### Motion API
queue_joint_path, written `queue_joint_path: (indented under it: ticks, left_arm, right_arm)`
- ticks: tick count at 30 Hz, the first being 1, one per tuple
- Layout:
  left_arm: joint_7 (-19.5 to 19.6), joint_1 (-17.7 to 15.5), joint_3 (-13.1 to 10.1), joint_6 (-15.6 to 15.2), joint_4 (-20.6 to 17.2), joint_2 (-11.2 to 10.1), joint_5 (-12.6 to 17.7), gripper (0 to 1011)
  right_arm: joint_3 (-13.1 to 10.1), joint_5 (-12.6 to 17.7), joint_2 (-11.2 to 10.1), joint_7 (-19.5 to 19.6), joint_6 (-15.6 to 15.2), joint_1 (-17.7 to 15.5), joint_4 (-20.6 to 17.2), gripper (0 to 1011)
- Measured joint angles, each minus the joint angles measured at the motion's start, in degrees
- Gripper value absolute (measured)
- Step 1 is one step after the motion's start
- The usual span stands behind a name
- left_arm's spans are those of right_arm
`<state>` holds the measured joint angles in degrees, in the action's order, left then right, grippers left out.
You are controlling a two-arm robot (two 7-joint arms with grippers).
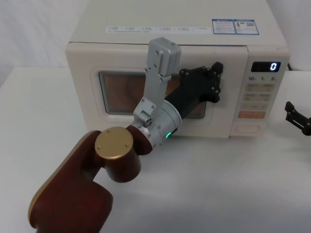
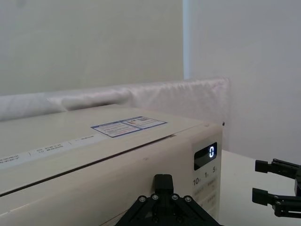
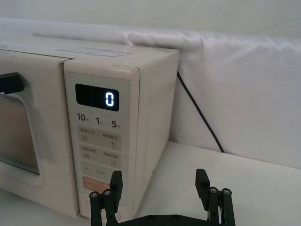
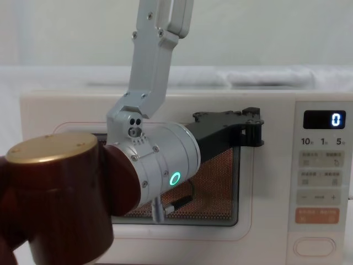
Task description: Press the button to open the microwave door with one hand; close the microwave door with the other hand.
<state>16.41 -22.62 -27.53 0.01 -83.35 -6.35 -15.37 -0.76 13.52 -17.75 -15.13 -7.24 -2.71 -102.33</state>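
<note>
microwave door (image 1: 121, 65): shut, flush with the front
left gripper (image 1: 217, 80): at the door's right edge, against it; finger state can't tell
right gripper (image 3: 160, 190): jaws spread, empty, right of the control panel
button (image 1: 249, 129): panel's bottom, untouched

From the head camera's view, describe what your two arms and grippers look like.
The left arm has glossy maroon links with a gold round joint cap, then a silver-grey wrist with a green ring light and a grey bracket. The left gripper is black, blocky and bolted. The right gripper is the same black, with ridged fingers.
</note>
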Motion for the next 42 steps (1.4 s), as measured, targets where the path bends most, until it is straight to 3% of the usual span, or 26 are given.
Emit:
queue_joint_path:
  ticks: [19, 26, 30, 42]
  left_arm:
    - [1.40, -1.12, 0.38, -0.54, 2.33, 1.77, 0.16, 0]
    - [2.40, 0.90, 0.42, -1.06, -1.25, 0.91, -0.79, 0]
    - [2.53, 3.74, 0.41, -1.52, -5.30, -0.82, -1.15, 0]
    - [0.82, 11.22, 1.54, -2.14, -12.51, -5.23, -0.48, 0]
  right_arm:
    - [0.00, 0.00, 0.00, 0.00, 0.00, 0.00, 0.00, 1002]
    - [0.00, 0.00, 0.00, 0.00, 0.00, 0.00, 0.00, 1002]
    - [0.00, 0.00, 0.00, 0.00, 0.00, 0.00, 0.00, 1002]
    - [0.00, 0.00, 0.00, 0.00, 0.00, 0.00, 0.00, 1002]
